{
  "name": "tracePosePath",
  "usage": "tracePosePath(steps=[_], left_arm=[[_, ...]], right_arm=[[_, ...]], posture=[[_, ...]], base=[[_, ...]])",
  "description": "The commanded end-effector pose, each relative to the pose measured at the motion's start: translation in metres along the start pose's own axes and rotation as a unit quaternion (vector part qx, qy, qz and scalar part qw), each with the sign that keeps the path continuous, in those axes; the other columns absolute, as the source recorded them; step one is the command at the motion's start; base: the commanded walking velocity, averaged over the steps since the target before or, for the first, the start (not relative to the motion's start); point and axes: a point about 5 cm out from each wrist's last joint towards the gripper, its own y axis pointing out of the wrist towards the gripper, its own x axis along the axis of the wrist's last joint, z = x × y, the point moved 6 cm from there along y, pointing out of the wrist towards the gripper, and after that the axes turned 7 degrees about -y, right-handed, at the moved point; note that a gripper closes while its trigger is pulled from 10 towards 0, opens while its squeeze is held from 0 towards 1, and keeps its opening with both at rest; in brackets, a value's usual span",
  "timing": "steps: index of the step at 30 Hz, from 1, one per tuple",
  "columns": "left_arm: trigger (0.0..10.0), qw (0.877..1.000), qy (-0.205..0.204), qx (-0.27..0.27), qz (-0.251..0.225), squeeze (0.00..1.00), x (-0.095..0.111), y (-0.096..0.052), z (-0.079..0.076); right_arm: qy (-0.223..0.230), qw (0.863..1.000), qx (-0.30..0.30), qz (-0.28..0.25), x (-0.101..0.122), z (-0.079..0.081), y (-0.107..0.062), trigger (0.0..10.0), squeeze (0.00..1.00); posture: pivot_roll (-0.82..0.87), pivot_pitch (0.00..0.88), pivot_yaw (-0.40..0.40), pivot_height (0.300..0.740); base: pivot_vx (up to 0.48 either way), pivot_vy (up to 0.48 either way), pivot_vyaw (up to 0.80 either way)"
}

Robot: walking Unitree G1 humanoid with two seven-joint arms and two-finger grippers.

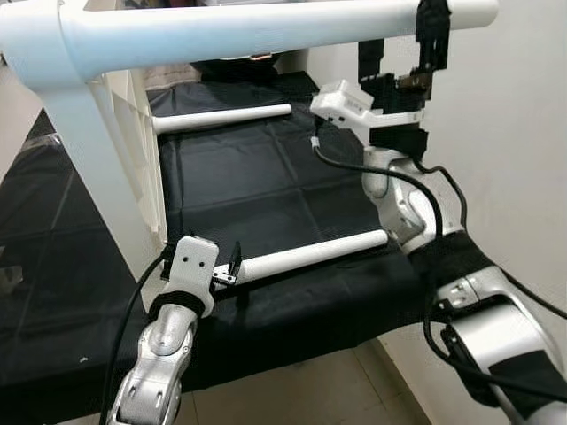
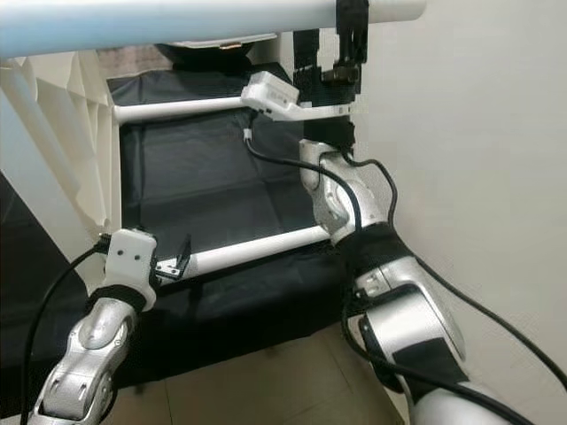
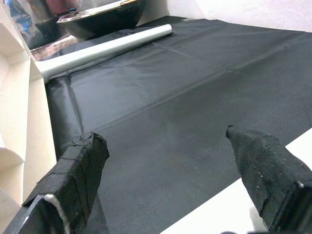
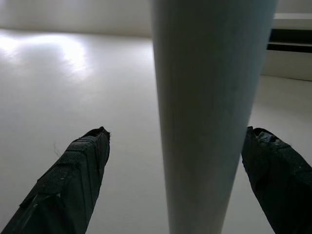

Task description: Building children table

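While the left gripper (image 1: 232, 268) idles with released jaws beside the lower leg (image 1: 310, 253), the right gripper (image 1: 423, 53) straddles the crosswise top leg (image 1: 266, 31), jaws unclenched.

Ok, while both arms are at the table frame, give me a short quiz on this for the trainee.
1. True or false: the right gripper has its fingers shut tight on the top white tube.
2. What lies under the table frame? A) black cloth B) bare wood C) blue carpet
3. Fill in: the near lower tube has the ____ gripper at its end.

Key:
1. False: the fingers stand open, one on each side of the tube.
2. A.
3. Left: the left gripper is there, fingers open.
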Motion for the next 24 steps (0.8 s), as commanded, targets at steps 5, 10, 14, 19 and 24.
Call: tracePosePath(steps=[5, 10, 14, 19, 24], left_arm=[[10.0, 1.0, 0.008, 0.023, -0.003, 0.0, 0.0, 0.002, 0.01], [10.0, 0.999, 0.008, 0.031, -0.01, 0.0, 0.005, 0.005, 0.016], [10.0, 0.999, 0.01, 0.035, -0.012, 0.0, 0.005, 0.008, 0.019], [10.0, 0.999, 0.015, 0.045, -0.017, 0.0, 0.008, 0.018, 0.027], [10.0, 0.998, 0.023, 0.057, -0.016, 0.0, 0.007, 0.022, 0.036]], right_arm=[[0.006, 1.0, -0.026, -0.009, 0.006, -0.006, 0.013, 10.0, 0.0], [0.017, 0.999, -0.029, -0.007, 0.005, -0.007, 0.018, 3.6, 0.0], [0.024, 0.999, -0.027, -0.012, 0.009, -0.005, 0.019, 0.0, 0.0], [0.035, 0.999, -0.022, -0.018, 0.014, -0.002, 0.019, 0.0, 0.0], [0.031, 0.999, -0.023, -0.024, 0.015, 0.0, 0.021, 0.0, 0.0]], posture=[[0.12, 0.164, -0.031, 0.74], [0.12, 0.156, -0.03, 0.74], [0.12, 0.151, -0.029, 0.74], [0.11, 0.146, -0.029, 0.74], [0.11, 0.137, -0.027, 0.74]], base=[[0.0, 0.0, 0.0], [0.0, 0.0, 0.0], [0.0, 0.0, 0.0], [0.0, 0.0, 0.0], [0.0, 0.0, 0.0]])
